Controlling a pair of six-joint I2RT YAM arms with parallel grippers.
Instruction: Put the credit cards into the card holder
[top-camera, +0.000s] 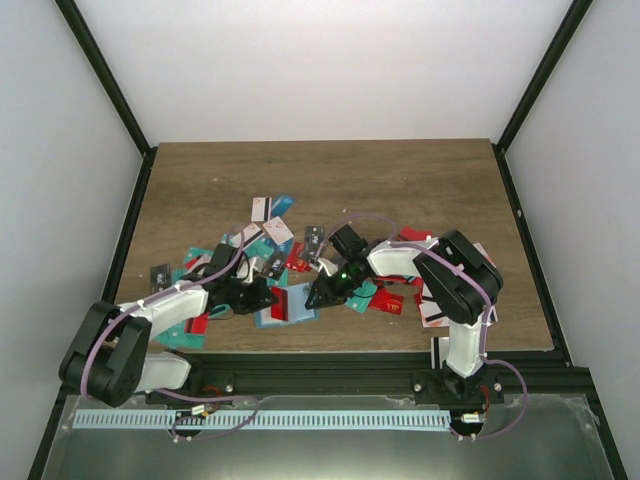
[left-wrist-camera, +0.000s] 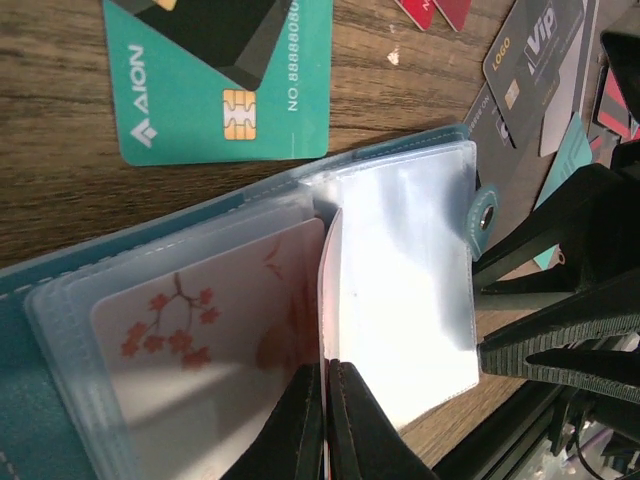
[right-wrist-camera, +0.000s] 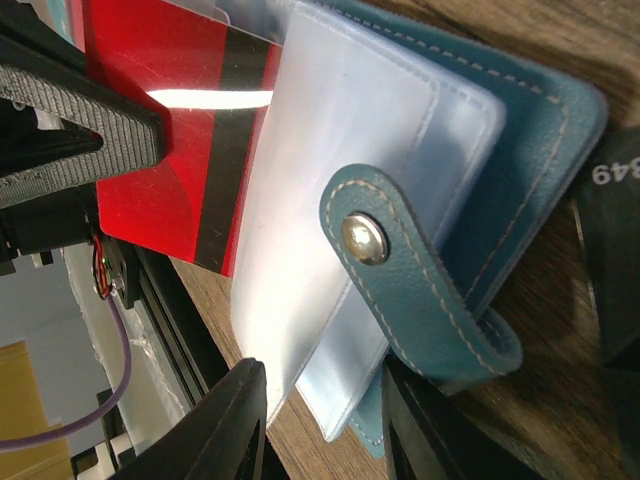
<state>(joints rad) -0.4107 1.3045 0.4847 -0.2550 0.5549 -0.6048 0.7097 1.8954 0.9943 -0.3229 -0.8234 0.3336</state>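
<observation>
Two arms are reaching in toward the middle of the brown table (top-camera: 330, 180). The blue card holder (top-camera: 290, 308) is lying open there, close to the front edge, right between the two grippers. Many credit cards (top-camera: 280, 240) are lying spread out behind it and to both sides.

The left gripper (left-wrist-camera: 325, 365) is squeezing its fingers tight together on a red card (right-wrist-camera: 160, 170) with a dark stripe. It is holding the card on its edge against the clear pockets (left-wrist-camera: 400, 280) of the card holder (left-wrist-camera: 30, 400). I cannot tell how far in the card is sitting. Another pocket is showing a pale card with red flowers (left-wrist-camera: 200, 340) inside. A green card (left-wrist-camera: 220, 80) is lying flat on the wood just past the holder.

The right gripper (right-wrist-camera: 322, 375) is keeping its fingers apart. The corner of the clear pockets (right-wrist-camera: 340, 130) is poking in between them. The clasp tab (right-wrist-camera: 400, 260) with its shiny button is lying across the pockets, just above those fingers.
</observation>
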